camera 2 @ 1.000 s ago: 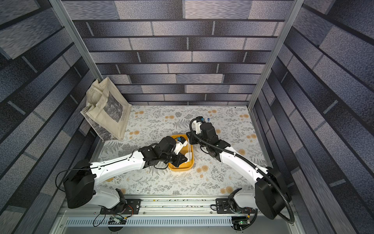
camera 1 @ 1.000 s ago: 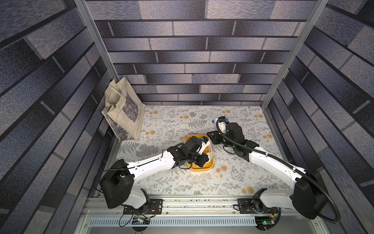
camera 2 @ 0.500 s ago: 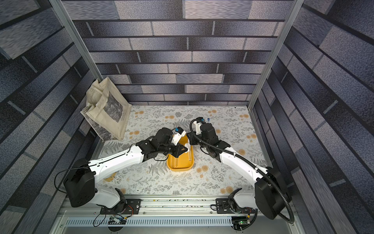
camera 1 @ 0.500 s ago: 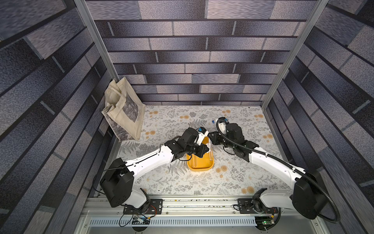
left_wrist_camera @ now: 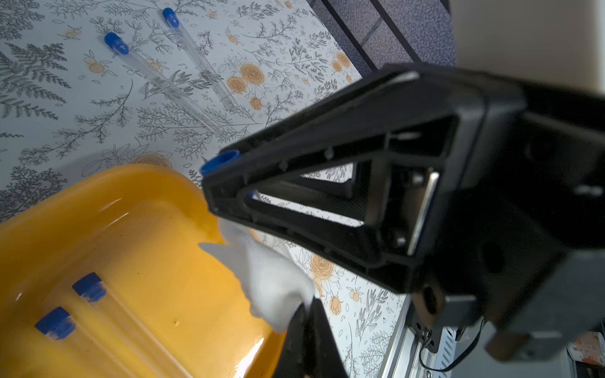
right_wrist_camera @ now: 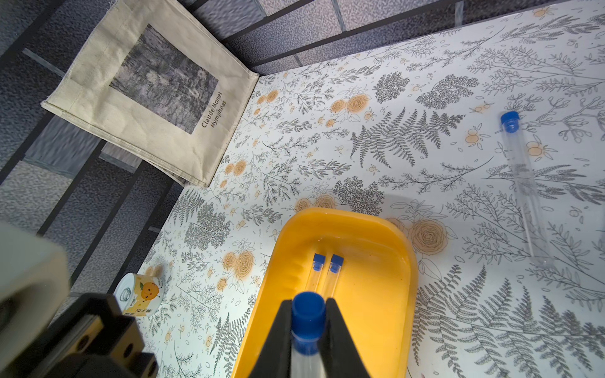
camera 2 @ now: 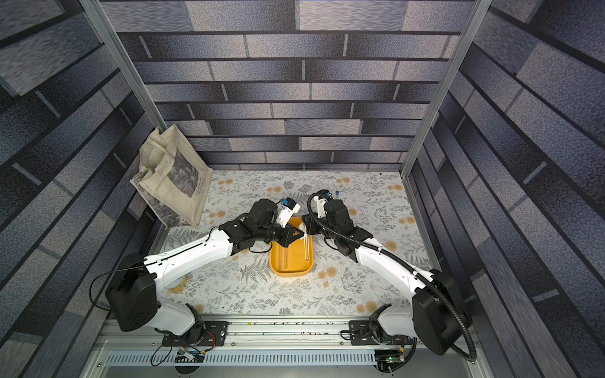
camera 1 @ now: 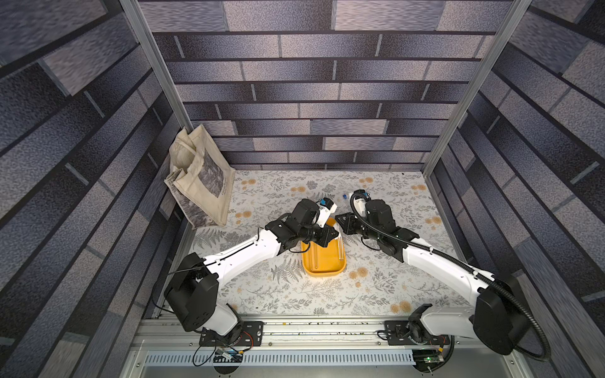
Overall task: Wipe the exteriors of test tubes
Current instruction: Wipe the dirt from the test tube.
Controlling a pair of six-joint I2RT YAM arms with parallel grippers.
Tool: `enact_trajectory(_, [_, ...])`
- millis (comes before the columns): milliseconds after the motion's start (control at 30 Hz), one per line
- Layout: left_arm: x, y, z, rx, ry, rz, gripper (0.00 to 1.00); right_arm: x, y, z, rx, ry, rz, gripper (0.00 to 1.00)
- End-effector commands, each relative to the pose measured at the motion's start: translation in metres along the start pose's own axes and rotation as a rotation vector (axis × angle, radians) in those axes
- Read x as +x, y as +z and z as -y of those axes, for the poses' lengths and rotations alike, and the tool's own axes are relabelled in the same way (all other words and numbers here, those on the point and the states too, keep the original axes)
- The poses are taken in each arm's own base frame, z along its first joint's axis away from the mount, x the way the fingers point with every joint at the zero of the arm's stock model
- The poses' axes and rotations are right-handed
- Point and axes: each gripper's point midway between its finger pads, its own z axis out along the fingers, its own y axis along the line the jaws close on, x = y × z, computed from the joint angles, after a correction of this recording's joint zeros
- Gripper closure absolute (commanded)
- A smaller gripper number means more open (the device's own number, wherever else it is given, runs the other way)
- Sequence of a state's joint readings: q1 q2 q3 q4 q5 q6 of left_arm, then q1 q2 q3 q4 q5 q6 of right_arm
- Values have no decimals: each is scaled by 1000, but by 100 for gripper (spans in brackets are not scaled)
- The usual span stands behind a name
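Left tool [left_wrist_camera: 306, 307] shifted beside right tool [right_wrist_camera: 307, 307], clenching cloth [left_wrist_camera: 271, 278]; latter grasps test tube [right_wrist_camera: 306, 355].

Five test tubes [left_wrist_camera: 163, 83], one tray [right_wrist_camera: 370, 288], one cloth [left_wrist_camera: 271, 278], one bag [right_wrist_camera: 157, 81], one can [right_wrist_camera: 144, 294]

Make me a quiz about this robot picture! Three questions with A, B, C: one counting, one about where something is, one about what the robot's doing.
1. How many tubes lie in the tray? A none; B two; C five.
2. Where is the bag? A in the tray; B leaning on the wall; C under the tray.
3. The right fingers are: A wide open; B shut on nothing; C shut on a tube.
Answers: 1 B, two blue caps show inside. 2 B, it stands against the wall. 3 C, they pinch a capped tube.
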State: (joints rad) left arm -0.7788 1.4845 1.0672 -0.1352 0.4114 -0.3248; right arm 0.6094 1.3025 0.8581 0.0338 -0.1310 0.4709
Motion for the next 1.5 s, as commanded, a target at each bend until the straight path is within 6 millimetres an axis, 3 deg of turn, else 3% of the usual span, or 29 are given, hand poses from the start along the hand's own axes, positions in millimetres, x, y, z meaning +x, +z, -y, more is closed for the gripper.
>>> enact_trajectory(0, [14, -11, 14, 22, 18, -8, 99, -5, -1, -5, -5, -11, 14, 81])
enact_trajectory(233, [61, -17, 32, 60, 30, -104, 99, -8, 1, -6, -10, -11, 15, 81])
enact_trajectory(367, [75, -19, 36, 62, 36, -129, 99, -8, 2, -6, -11, -6, 17, 81])
enact_trajectory(667, [55, -14, 20, 28, 37, -93, 100, -9, -3, -9, -20, -4, 24, 81])
enact_trajectory(1133, [-12, -9, -4, 20, 68, -17, 100, -9, -5, -9, -18, 1, 27, 81])
enact_trajectory(1300, [-14, -10, -2, 24, 68, -16, 100, -10, -5, -8, -14, 1, 33, 81])
enact_trajectory(1467, [1, -9, 4, 43, 61, -39, 99, -11, -5, -7, -8, -2, 36, 81])
